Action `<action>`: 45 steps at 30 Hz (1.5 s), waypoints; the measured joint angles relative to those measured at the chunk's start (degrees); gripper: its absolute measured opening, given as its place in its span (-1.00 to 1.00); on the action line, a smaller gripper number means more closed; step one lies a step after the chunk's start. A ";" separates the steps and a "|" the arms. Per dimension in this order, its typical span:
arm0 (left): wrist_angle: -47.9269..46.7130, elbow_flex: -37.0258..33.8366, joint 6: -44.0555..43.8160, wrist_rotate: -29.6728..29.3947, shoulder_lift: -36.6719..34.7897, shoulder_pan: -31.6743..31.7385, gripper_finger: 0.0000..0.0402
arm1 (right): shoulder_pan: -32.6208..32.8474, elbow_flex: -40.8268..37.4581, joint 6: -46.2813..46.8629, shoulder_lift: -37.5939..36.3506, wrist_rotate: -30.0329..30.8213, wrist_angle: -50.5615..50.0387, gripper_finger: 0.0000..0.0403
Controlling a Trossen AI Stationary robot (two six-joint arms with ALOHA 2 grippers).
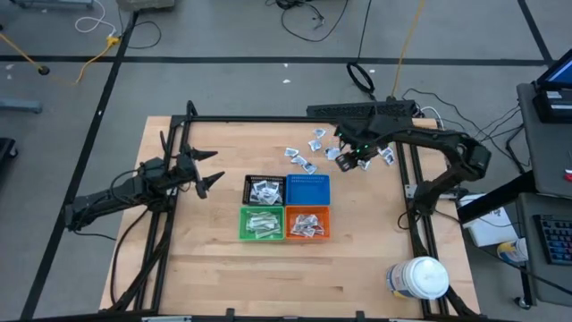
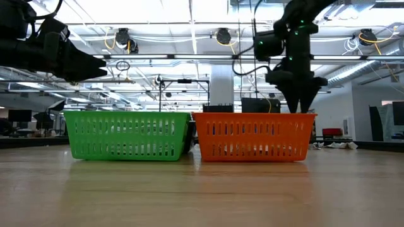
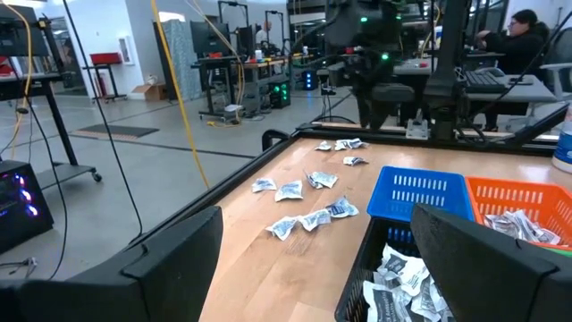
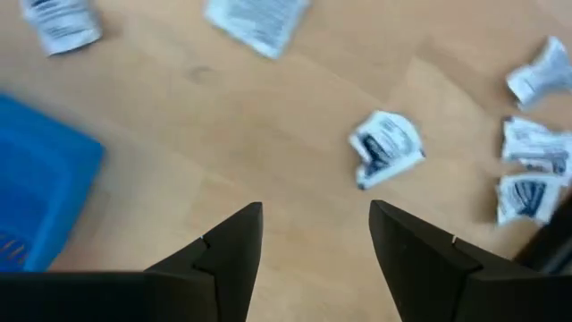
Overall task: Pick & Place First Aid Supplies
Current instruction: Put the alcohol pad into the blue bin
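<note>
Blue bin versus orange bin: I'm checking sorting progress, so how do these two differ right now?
The blue bin shows only its bare floor, with no packets visible in it, while the orange bin holds a pile of white wrapped packets. The blue bin sits in the far row, nearer the loose packets on the table and the open right gripper; the orange bin sits in the near row. Both look alike in shape and size, standing side against side.

Two matte black jointed arms with dark cabling; the right gripper (image 1: 350, 159) carries small green lights, and wedge-shaped black fingers (image 4: 228, 246) taper to points.
</note>
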 joint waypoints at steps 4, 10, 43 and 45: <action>0.00 0.00 0.00 0.00 0.00 0.00 0.82 | -5.09 -0.99 -0.21 -1.44 -0.14 -0.96 0.00; 0.00 0.00 0.00 0.00 -0.01 0.00 0.82 | -10.28 -1.07 -0.61 -1.84 -0.14 -0.98 0.00; 0.00 0.00 0.01 0.01 0.00 0.02 0.82 | -11.69 -11.24 12.54 8.96 0.79 14.55 -0.03; 0.00 -0.01 0.00 0.02 0.01 0.01 0.82 | -11.69 -11.21 13.58 8.98 0.10 14.84 -0.09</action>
